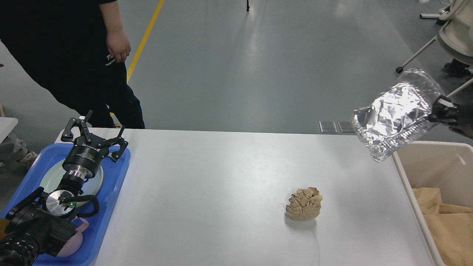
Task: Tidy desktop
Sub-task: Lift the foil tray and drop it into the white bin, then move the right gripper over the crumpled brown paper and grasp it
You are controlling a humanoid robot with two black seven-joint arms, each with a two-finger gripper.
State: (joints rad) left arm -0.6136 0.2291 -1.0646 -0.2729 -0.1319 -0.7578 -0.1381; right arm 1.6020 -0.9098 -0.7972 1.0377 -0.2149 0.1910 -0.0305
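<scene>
A: What are the right gripper [437, 108]'s jaws doing?

B: They are clamping the edge of a crinkled, shiny foil bag [399, 117], which is hanging in the air to their left, above the far right corner of the bench [221, 177].

A: And the bench itself?

B: It is lying smooth, matte and white with rounded corners, below both arms. A crumpled tan paper ball [303, 208] is sitting on it, well below those jaws.

A: The left gripper [94, 131]?

B: Its jaws are standing apart, empty, over a blue plastic tray [116, 173] holding a round pale plate [95, 183]. A beige bin [428, 166] is sitting beside the bench.
</scene>
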